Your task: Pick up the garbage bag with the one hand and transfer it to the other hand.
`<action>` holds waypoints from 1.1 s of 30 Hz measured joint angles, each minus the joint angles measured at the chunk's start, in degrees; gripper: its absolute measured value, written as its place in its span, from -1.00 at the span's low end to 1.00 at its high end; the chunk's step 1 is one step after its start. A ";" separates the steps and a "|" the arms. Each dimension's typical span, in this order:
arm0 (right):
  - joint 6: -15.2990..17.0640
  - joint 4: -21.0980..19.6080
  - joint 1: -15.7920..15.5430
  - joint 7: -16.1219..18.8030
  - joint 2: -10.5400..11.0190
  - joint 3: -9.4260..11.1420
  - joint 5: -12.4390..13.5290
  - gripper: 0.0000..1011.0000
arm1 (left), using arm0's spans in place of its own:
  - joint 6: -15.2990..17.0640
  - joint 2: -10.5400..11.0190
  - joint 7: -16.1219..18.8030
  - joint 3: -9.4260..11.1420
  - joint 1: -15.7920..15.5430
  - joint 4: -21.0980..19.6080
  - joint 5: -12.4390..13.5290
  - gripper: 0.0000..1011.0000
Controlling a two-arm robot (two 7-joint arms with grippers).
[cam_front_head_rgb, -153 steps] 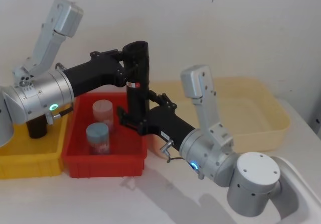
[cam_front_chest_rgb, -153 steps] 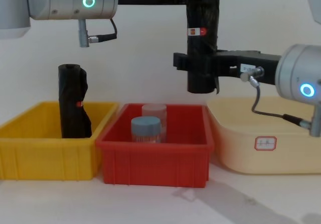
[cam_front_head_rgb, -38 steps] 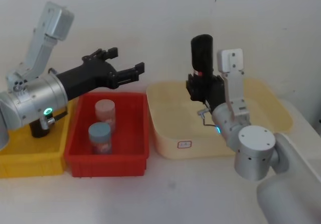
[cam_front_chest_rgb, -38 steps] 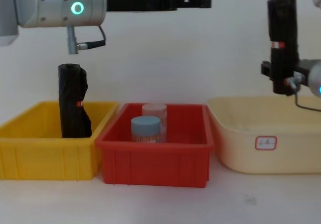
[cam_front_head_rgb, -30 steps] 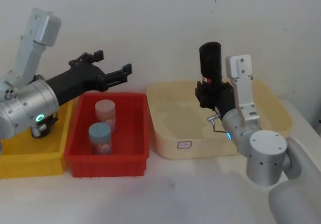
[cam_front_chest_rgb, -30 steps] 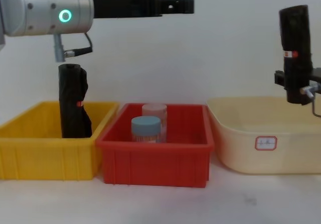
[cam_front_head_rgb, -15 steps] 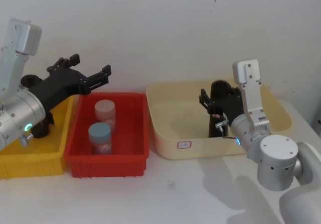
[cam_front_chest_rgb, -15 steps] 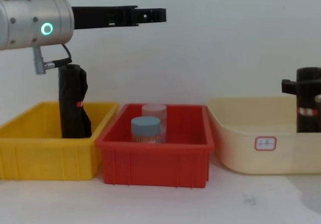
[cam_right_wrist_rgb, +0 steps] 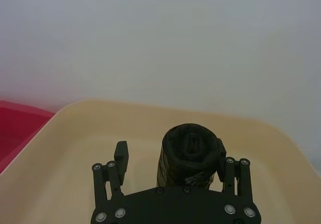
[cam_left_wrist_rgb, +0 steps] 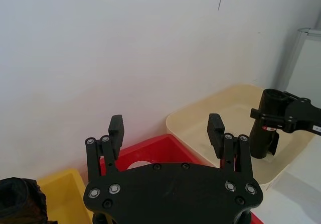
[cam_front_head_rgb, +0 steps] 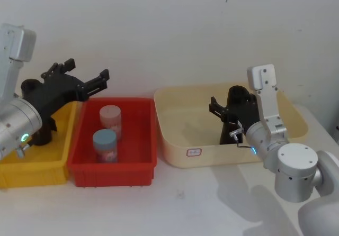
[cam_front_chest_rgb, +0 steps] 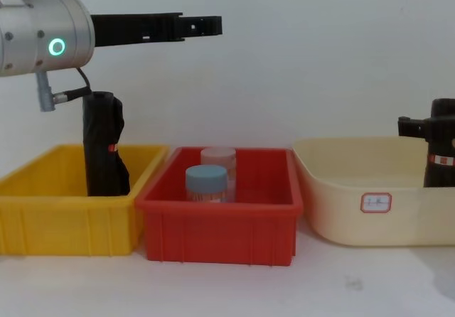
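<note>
On the white table [cam_front_head_rgb: 185, 204] [cam_front_chest_rgb: 320, 281], three bins stood in a row. The red bin [cam_front_head_rgb: 111, 173] [cam_front_chest_rgb: 213, 224] in the middle held a blue-lidded jar [cam_front_head_rgb: 104, 141] [cam_front_chest_rgb: 207, 182] with a pink jar [cam_front_head_rgb: 109, 117] [cam_front_chest_rgb: 219, 155] just behind it. To its right was the cream tub [cam_front_head_rgb: 175, 141] [cam_front_chest_rgb: 341, 210] [cam_right_wrist_rgb: 75, 148]. The bag [cam_front_head_rgb: 237, 97] [cam_left_wrist_rgb: 262, 133] [cam_right_wrist_rgb: 190, 143] [cam_front_chest_rgb: 442, 143] stood upright on the tub's floor, toward the right side. The right gripper [cam_front_head_rgb: 229, 109] [cam_right_wrist_rgb: 170, 147] [cam_front_chest_rgb: 412, 124] reached level into the tub near the bag's top, jaws spread wide. The bag sat between them against one finger [cam_right_wrist_rgb: 221, 148], with a clear gap to the other [cam_right_wrist_rgb: 120, 151], so it was not clamped. To the left, the yellow bin [cam_front_head_rgb: 32, 175] [cam_front_chest_rgb: 64, 224] held a lumpier black roll [cam_front_head_rgb: 42, 135] [cam_front_chest_rgb: 105, 146] [cam_left_wrist_rgb: 20, 204], upright at its back. The left gripper [cam_front_head_rgb: 86, 71] [cam_left_wrist_rgb: 166, 131] [cam_front_chest_rgb: 202, 24] hung high over the seam between the yellow and red bins. Its jaws were wide open and held nothing, pointing across to the right.
</note>
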 joint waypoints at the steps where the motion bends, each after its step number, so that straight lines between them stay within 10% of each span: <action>1: 0.01 -0.01 -0.02 0.01 0.00 0.02 0.00 0.98 | -0.02 0.00 0.07 -0.03 0.04 -0.03 0.01 0.98; 33: -9.07 -7.32 -0.01 -1.27 0.37 0.47 -3.78 0.98 | -0.17 0.13 1.03 -0.44 0.69 -0.45 0.23 0.98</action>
